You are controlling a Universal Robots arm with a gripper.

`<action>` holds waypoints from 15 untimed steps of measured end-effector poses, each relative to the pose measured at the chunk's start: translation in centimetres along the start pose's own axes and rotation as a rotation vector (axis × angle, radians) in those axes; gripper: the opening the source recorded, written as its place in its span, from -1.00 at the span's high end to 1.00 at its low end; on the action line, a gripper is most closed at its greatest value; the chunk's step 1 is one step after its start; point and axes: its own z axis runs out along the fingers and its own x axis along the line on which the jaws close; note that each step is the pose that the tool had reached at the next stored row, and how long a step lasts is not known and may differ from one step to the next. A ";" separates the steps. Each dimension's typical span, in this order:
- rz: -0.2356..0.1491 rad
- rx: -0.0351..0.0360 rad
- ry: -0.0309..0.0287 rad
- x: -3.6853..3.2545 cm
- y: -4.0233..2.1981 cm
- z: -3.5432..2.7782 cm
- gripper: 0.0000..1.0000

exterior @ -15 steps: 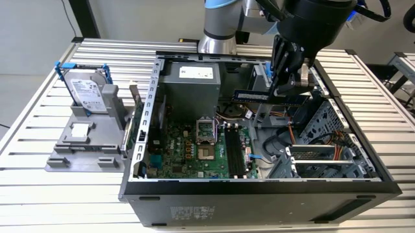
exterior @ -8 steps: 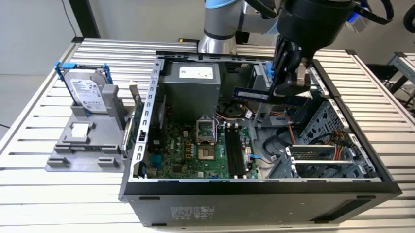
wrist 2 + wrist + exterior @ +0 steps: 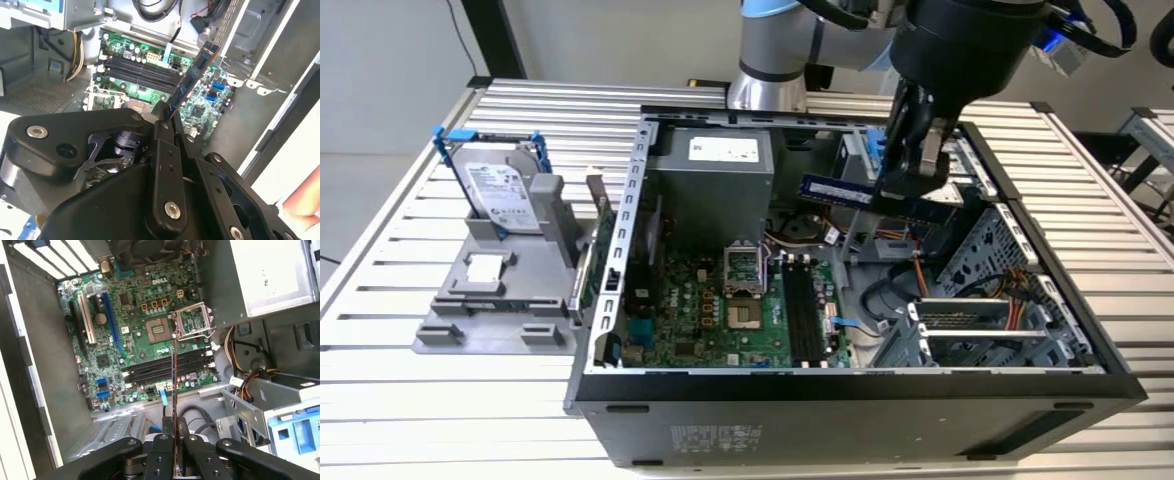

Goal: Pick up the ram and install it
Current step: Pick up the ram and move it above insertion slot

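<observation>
A table of ribbed aluminium slats [image 3: 400, 400] spans the exterior view. In the upper left, a pale wall [image 3: 614, 40] stands behind a dark upright post [image 3: 500, 40]; grey floor [image 3: 354, 200] shows at the left edge, another slatted table [image 3: 1150, 135] at the right edge. Even light.

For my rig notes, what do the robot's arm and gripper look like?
The arm is silver-grey tubing with light blue joint caps and a bulky black wrist housing, black cables looping beside it. The gripper is matte black: flat linkage plates joined by silver screws.
</observation>
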 end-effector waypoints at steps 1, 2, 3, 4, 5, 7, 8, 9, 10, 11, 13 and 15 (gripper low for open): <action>0.017 0.0001 -0.0003 0.00 0.00 0.01 1.00; 0.034 0.0003 -0.0006 0.00 0.00 0.01 1.00; 0.050 0.0005 -0.0009 0.00 0.00 0.01 1.00; 0.067 0.0006 -0.0012 0.00 0.00 0.02 1.00; 0.085 0.0007 -0.0015 0.00 0.00 0.03 1.00; 0.120 0.0010 -0.0021 0.00 0.00 0.03 1.00; 0.138 0.0012 -0.0024 0.00 0.00 0.04 1.00; 0.155 0.0013 -0.0028 0.00 0.00 0.04 1.00; 0.173 0.0015 -0.0031 0.00 0.00 0.05 1.00; 0.190 0.0016 -0.0034 0.00 0.00 0.05 1.00; 0.224 0.0019 -0.0040 0.00 0.00 0.06 1.00; 0.260 0.0022 -0.0046 0.00 0.00 0.07 1.00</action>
